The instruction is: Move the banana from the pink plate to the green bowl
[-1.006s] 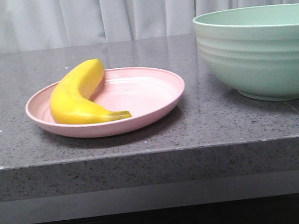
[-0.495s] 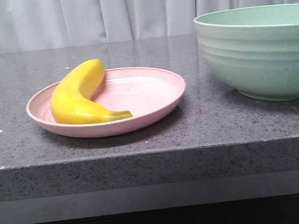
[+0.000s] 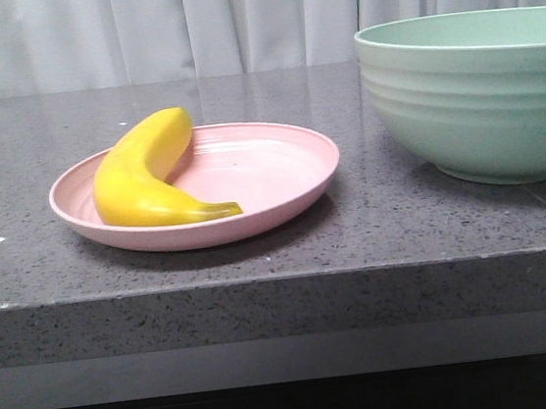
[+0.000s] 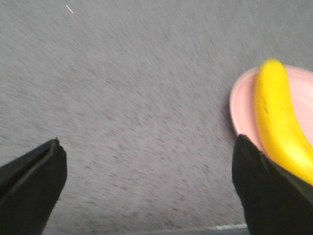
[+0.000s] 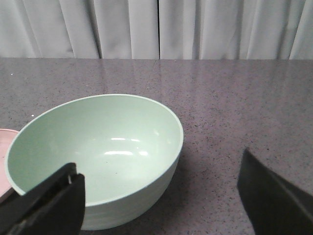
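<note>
Starting at the left of the front view, the grey speckled tabletop [image 3: 15, 194] is bare up to the pink plate [image 3: 278, 164]. The banana [image 3: 141, 175] lies on the plate's left half, its curved back toward the left rim and its dark stem tip pointing toward the near middle of the plate. Neither arm shows in this view.

In our left wrist view the left hand [image 4: 146, 186] is spread wide with nothing between its fingers [image 4: 29, 181], over bare tabletop just beside the plate; one finger overlaps the banana's near end in the picture, though we cannot tell whether it touches. The picture is smeared.

We judge this to be the approach step: the banana is not yet grasped. The next move calls for centring our left hand across the banana's thick middle, lowering until the fingers straddle it, then closing.

To the right, a small gap from the plate, stands the green bowl [image 3: 469, 103], with clear tabletop between them. Its wall is much taller than the plate, so the carry must rise above that rim. Our right hand [image 5: 161, 196] is also spread wide and empty, near the bowl, whose inside looks empty. The plate sits close to the tabletop's front edge.
</note>
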Action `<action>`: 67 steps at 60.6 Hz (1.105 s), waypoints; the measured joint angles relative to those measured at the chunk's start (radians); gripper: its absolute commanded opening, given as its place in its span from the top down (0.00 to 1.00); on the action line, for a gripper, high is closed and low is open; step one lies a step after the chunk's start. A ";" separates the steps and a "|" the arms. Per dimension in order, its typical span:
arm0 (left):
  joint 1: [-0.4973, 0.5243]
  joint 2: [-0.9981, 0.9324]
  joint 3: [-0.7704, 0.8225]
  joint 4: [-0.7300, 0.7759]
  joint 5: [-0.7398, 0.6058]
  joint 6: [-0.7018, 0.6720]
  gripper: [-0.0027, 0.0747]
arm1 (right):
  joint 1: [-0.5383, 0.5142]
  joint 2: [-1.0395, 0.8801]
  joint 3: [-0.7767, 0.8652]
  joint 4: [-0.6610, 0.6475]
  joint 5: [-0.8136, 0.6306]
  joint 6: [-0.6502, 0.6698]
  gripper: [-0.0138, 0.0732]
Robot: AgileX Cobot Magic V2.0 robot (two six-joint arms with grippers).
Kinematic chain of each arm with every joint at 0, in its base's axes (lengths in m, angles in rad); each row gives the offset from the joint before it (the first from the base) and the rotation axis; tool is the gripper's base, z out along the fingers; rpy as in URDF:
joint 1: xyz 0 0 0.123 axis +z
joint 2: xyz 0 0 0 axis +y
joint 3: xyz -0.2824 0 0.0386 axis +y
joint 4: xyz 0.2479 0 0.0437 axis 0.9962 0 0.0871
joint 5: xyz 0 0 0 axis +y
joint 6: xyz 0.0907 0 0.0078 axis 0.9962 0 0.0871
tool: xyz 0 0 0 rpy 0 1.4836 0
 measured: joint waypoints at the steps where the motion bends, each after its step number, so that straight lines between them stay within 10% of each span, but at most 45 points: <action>1: -0.014 0.031 -0.020 -0.002 0.014 0.000 0.10 | 0.000 0.000 0.000 0.000 0.000 0.000 0.10; 31: -0.375 0.632 -0.397 -0.012 0.064 -0.060 0.10 | 0.000 0.000 0.000 0.000 0.009 0.000 0.10; 67: -0.443 0.832 -0.466 -0.012 0.091 -0.092 0.15 | 0.000 0.000 0.000 0.000 0.009 0.000 0.10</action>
